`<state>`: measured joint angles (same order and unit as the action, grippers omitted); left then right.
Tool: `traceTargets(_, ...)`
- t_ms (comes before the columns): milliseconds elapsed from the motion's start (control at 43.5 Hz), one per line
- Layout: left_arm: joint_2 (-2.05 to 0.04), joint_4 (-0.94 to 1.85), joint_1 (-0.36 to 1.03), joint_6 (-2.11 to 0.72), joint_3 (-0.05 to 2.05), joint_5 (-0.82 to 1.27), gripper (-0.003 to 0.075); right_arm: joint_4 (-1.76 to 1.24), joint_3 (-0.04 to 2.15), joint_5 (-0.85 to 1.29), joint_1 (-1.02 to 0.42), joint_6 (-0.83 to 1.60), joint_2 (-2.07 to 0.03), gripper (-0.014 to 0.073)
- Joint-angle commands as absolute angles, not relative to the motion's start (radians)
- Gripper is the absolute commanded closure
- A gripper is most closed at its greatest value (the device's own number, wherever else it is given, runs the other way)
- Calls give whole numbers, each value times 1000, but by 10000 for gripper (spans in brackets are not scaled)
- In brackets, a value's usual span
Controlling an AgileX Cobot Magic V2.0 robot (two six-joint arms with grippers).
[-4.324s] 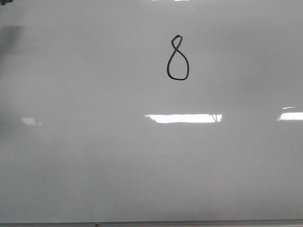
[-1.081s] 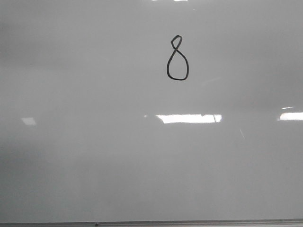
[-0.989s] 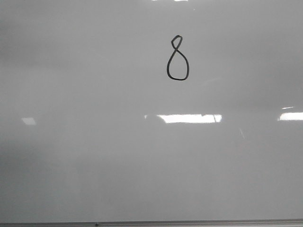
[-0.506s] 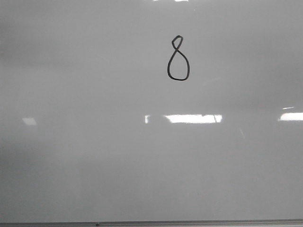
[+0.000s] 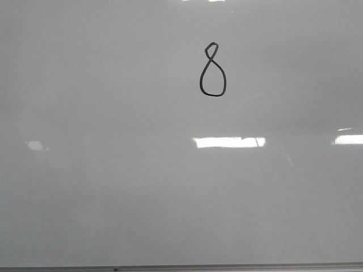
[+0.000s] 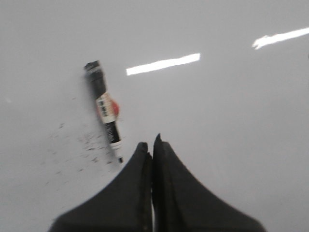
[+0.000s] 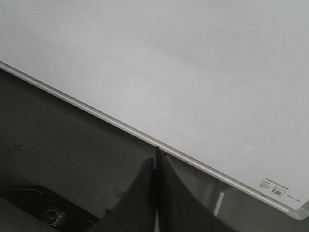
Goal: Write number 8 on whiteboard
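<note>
A hand-drawn black number 8 (image 5: 212, 69) stands on the whiteboard (image 5: 113, 187); other labels are illegible.

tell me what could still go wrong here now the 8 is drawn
The marker lies loose on the whiteboard just ahead of the shut left gripper; a forward move might knock it away. It may be uncapped and could mark the board if it rolls. The 8 may be fresh ink; an arm passing over could smear it.
</note>
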<state>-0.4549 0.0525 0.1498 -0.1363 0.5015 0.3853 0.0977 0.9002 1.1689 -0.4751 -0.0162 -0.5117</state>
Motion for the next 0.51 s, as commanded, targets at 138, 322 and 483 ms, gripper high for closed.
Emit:
traceTargets(138, -173, 77, -12, -135, 268, 194, 741, 118, 922, 1113, -468, -11, -517, 701)
traceTargets(322, -23, 137, -71, -108, 100, 116, 741, 118, 922, 1113, -468, -11, -517, 701)
traceTargets(483, 21, 137, -56, -91, -10, 16, 741, 118, 922, 1114, -468, -11, -517, 701)
